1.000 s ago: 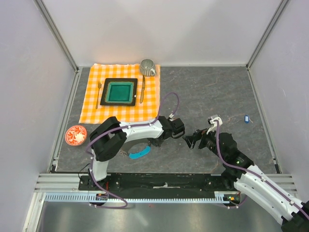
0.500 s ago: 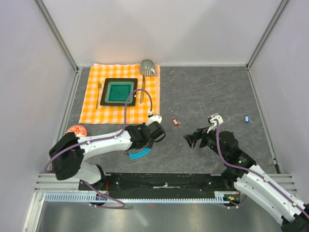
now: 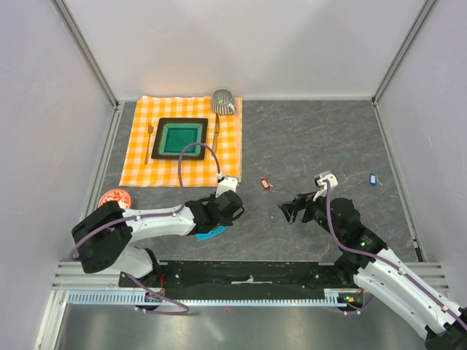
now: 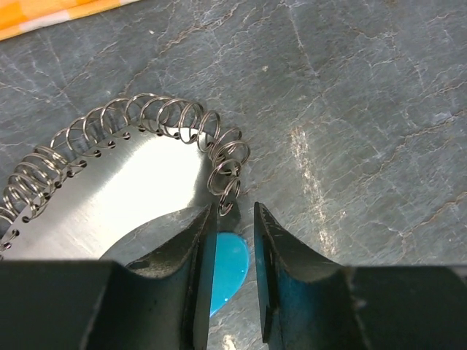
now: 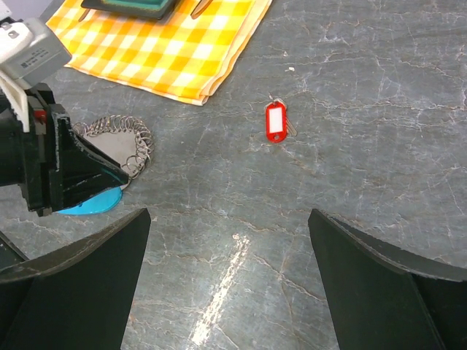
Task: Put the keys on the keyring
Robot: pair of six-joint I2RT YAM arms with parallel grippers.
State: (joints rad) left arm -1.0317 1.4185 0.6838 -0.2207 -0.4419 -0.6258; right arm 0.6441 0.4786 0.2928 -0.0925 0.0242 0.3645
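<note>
The strainer is a flat metal plate edged with a coil [image 4: 146,120], with a light-blue handle [image 4: 232,262]; it lies on the grey table near the front left. It also shows in the top view [image 3: 211,233] and the right wrist view [image 5: 117,138]. My left gripper [image 4: 233,213] hovers low over it, jaws a narrow gap apart, straddling the handle's tip next to the coil's end; in the top view it [image 3: 211,222] covers most of the strainer. The red key [image 3: 265,184] lies free mid-table, also in the right wrist view [image 5: 276,121]. The blue key [image 3: 372,177] lies far right. My right gripper [image 3: 290,210] is wide open and empty.
An orange checked cloth [image 3: 142,164] at the back left carries a green plate [image 3: 181,138], a fork [image 3: 149,138], a knife [image 3: 215,135] and a cup [image 3: 223,100]. A red-patterned saucer [image 3: 113,195] sits at the left edge, partly behind my left arm.
My left gripper has turned in place at the strainer, uncovering the red key. The right arm has barely moved.
</note>
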